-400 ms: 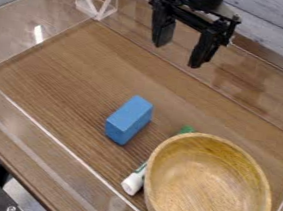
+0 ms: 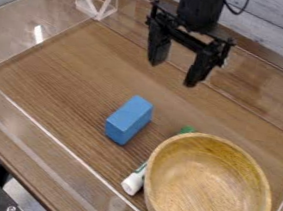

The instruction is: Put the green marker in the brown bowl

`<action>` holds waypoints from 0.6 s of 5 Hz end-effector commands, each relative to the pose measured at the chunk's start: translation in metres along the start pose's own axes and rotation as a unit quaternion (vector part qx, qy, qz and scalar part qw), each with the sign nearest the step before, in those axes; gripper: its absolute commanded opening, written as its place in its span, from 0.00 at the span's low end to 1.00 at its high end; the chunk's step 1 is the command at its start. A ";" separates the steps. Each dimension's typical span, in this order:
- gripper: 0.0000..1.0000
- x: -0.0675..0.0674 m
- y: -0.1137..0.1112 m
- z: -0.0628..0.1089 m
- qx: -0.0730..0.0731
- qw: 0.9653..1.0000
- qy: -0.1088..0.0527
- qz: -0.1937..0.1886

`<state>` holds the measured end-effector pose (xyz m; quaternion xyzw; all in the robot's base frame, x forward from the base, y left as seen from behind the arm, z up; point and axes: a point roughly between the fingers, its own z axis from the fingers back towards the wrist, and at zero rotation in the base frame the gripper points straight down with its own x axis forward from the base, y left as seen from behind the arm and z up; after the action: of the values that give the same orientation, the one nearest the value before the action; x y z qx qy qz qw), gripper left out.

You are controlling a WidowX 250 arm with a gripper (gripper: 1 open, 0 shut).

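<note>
The brown bowl [image 2: 207,197] sits at the lower right of the wooden table, wide and empty. The green marker [image 2: 138,179] lies on the table against the bowl's left side; its white end shows at the bowl's lower left and a green bit [image 2: 185,130] peeks out above the rim, the rest hidden behind the bowl. My gripper [image 2: 175,67] hangs above the table at upper centre, pointing down, its two black fingers spread apart with nothing between them. It is well away from both marker and bowl.
A blue rectangular block [image 2: 128,120] lies left of the bowl, close to the marker. Clear plastic walls [image 2: 48,113] fence the table on all sides, with a clear bracket [image 2: 93,4] at the back left.
The gripper has come down and a little toward the camera, nearer the table. The marker, the block and the bowl have stayed put.
</note>
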<state>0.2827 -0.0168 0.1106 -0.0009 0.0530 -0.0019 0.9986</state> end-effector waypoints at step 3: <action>1.00 -0.002 -0.030 0.009 -0.004 0.999 -0.051 -0.007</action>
<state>0.2773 -0.0458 0.1040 -0.0002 0.0326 -0.0088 0.9994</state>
